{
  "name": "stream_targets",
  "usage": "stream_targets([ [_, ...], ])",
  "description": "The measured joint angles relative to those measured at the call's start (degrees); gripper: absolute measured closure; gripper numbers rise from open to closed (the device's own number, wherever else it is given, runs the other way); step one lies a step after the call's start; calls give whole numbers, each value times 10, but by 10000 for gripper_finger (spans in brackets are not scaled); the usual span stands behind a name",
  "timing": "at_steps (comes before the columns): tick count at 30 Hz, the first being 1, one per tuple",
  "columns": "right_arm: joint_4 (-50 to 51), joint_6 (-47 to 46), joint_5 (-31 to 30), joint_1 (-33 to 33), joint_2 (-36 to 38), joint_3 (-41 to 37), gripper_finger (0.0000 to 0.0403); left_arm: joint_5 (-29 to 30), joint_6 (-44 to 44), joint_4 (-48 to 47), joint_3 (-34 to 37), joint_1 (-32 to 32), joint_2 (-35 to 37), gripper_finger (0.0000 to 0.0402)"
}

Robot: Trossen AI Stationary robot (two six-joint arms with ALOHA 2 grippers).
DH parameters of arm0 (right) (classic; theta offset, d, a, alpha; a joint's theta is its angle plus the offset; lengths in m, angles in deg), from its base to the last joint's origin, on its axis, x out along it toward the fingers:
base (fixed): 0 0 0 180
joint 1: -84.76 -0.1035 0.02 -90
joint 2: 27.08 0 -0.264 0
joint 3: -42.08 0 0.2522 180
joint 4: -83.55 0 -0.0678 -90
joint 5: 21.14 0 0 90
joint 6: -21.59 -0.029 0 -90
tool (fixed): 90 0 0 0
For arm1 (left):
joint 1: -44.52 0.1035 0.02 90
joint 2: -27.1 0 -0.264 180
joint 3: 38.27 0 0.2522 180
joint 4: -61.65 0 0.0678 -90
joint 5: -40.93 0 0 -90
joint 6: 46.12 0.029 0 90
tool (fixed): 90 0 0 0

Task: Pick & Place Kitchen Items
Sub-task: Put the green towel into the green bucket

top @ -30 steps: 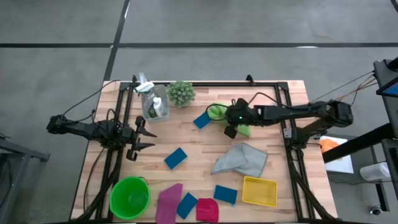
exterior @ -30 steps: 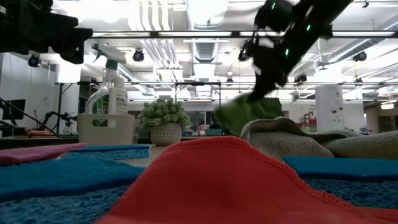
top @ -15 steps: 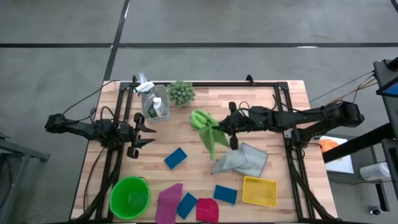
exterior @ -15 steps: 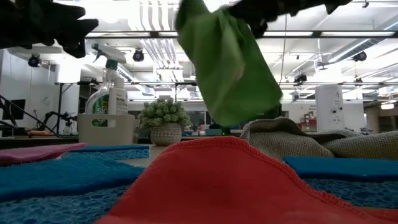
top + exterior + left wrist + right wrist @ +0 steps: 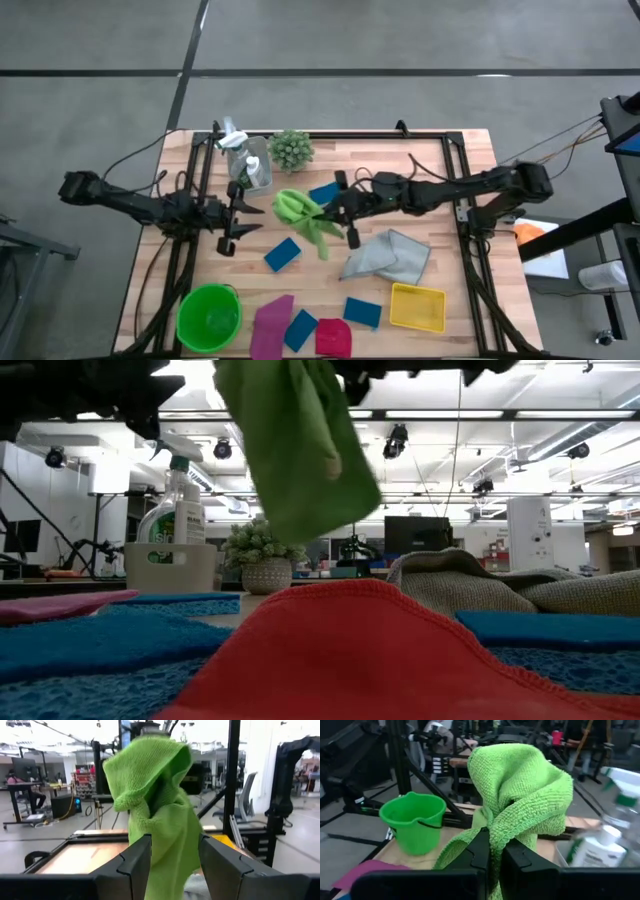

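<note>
High view, green bucket (image 5: 210, 318): round, nothing seen in it.
Yellow tray (image 5: 417, 306): flat box shape; I cannot tell what it holds.
White tub (image 5: 250, 170): holds a spray bottle (image 5: 232, 135), next to the spiky plant (image 5: 291, 148).
Green cloth (image 5: 300, 218): soft, fuzzy, folded over, hanging above the wood table (image 5: 430, 165).
My right claw (image 5: 334, 213): pressed tight on the green cloth (it has carried it left since a moment ago).
My left claw (image 5: 243, 220): spread apart, with the green cloth hanging near its fingers (image 5: 131, 865).
Sponges: flat blue blocks, one by the middle (image 5: 283, 253).
Grey cloth (image 5: 388, 257): crumpled on the table.
</note>
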Motion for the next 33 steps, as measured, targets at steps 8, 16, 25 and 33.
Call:
stream_targets([
  [8, 2, 13, 46, -1, -61, 81, 385, -2, 0, 46, -29, 0, -97, 235],
  [16, 2, 23, 46, -1, -107, 129, 385, -24, 6, 70, -67, 0, -162, 235],
  [25, 2, 24, 60, -1, -127, 152, 385, -24, 9, 73, -113, 1, -218, 235],
  [33, 4, 17, 75, -1, -124, 152, 385, 4, 48, 72, -118, 0, -219, 278],
])
